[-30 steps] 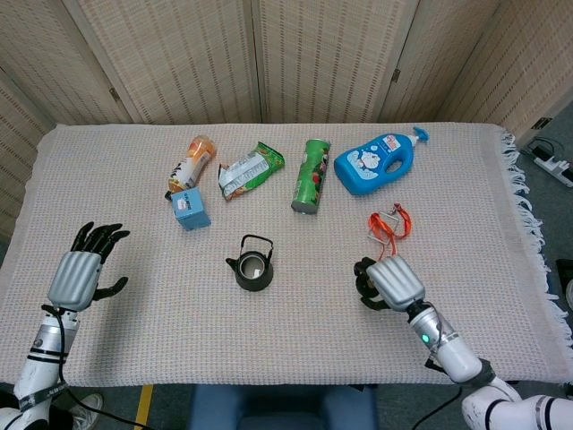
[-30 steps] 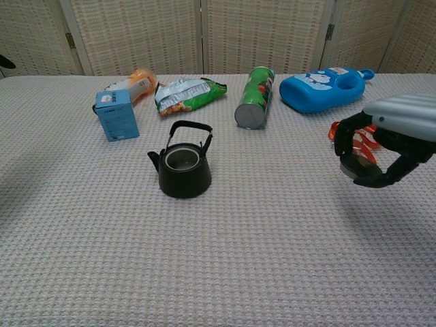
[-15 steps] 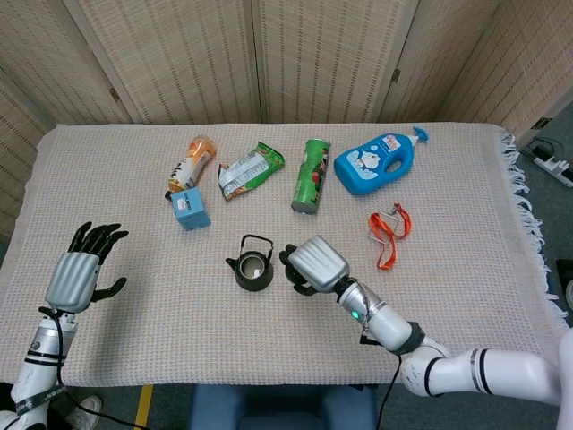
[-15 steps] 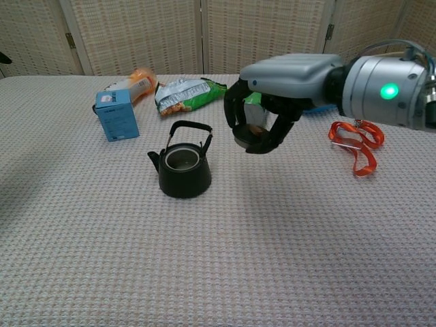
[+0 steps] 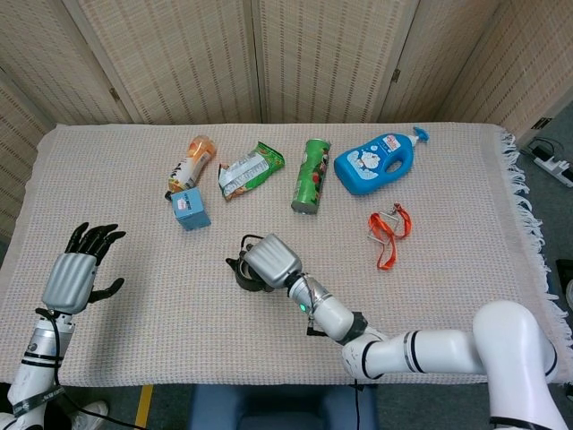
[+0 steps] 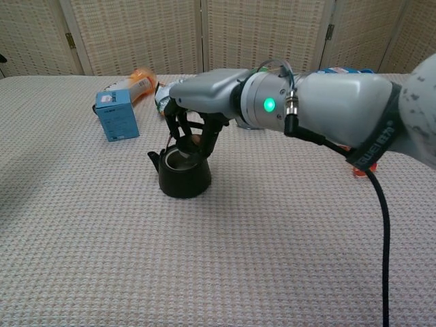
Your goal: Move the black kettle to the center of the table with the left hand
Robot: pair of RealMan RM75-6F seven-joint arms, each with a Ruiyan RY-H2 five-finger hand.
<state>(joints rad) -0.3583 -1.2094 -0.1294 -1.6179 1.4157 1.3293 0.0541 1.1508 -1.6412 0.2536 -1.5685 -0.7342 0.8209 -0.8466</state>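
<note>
Black kettle (image 6: 182, 172) sat near table centre, but right hand (image 6: 197, 109) had swung across from the right and curled its fingers over the lid, contact unclear, while left hand (image 5: 74, 273) idled splayed and empty: wrong arm for this task.

No legible text: print on blue bottle (image 5: 374, 164), green can (image 5: 311, 176), snack bag (image 5: 251, 169) too small.

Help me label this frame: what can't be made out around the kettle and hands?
- Head view: right hand covers most of the black kettle.
- Chest view: fingers hide the kettle's handle; whether it is gripped is unclear.
- Chest view: left hand is out of frame.
</note>
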